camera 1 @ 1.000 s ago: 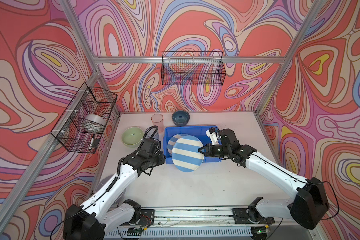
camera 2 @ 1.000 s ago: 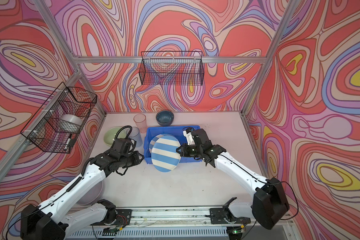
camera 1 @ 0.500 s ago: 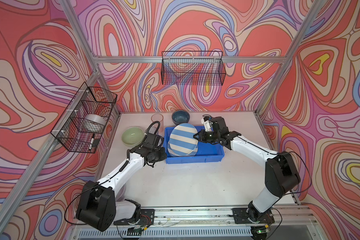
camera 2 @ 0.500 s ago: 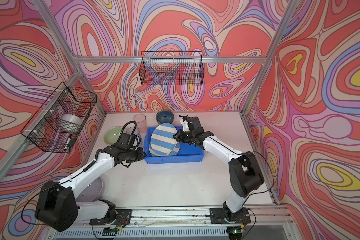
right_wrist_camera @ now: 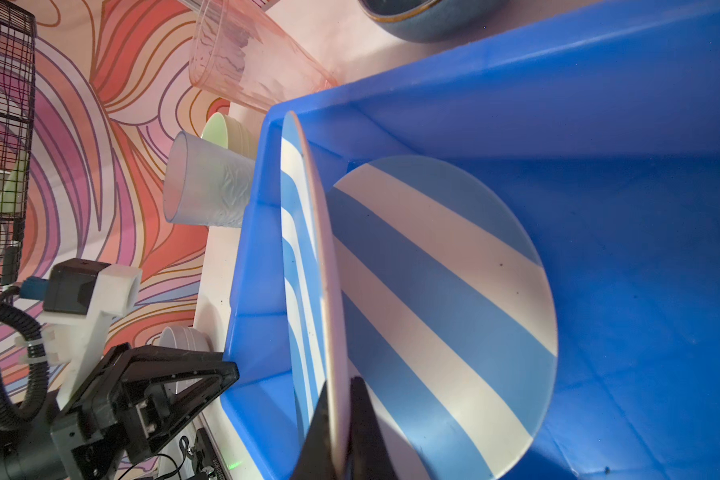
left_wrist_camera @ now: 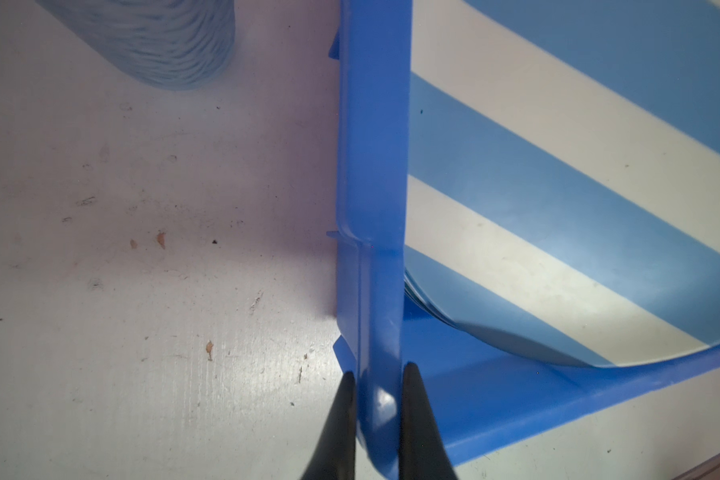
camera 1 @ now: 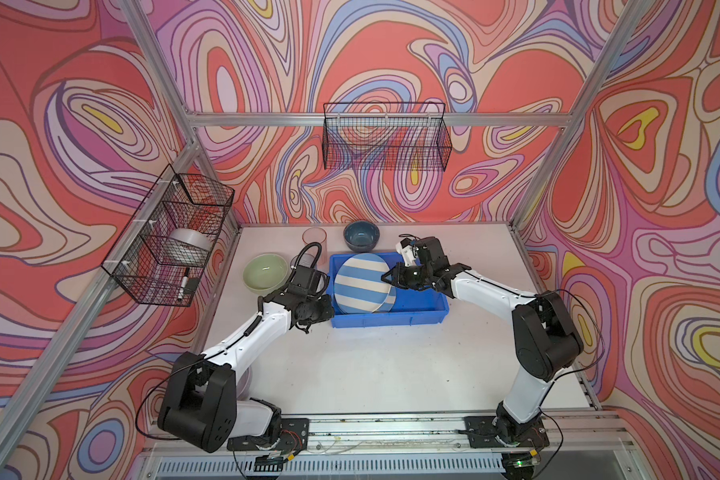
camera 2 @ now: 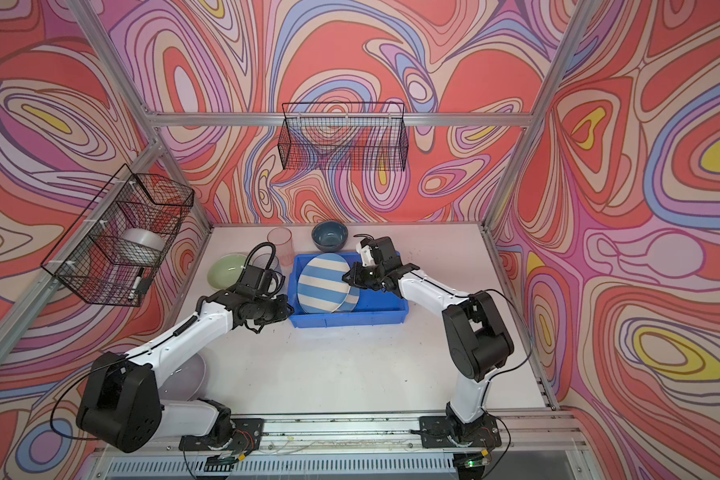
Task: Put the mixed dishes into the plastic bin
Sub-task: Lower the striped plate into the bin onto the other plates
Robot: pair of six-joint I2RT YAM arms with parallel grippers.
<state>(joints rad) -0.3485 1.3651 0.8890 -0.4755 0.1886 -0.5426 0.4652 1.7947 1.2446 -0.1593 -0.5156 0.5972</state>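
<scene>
The plastic bin (camera 1: 391,320) sits on the white table (camera 1: 371,365). Inside it, a striped plate (camera 1: 360,282) stands steeply tilted against the bin's left end, with its lower edge down in the bin. Its upper edge is pinched by the right gripper (camera 1: 389,277). In the right wrist view, the black fingers (right_wrist_camera: 366,424) are closed narrowly on either face of the rim. A second striped plate (right_wrist_camera: 433,311) lies flat on the bin's floor beneath the first. The left gripper (left_wrist_camera: 377,374) is clamped narrowly on the bin's left end wall near the front corner, with one finger inside and one outside. Just outside that left end stands a bluish tumbler (right_wrist_camera: 208,187), and farther left is a pale green bowl (camera 1: 265,272). A pinkish tumbler (camera 1: 314,241) stands off the bin's far left corner. A dark blue-grey bowl (camera 1: 361,235) sits behind the far wall.
</scene>
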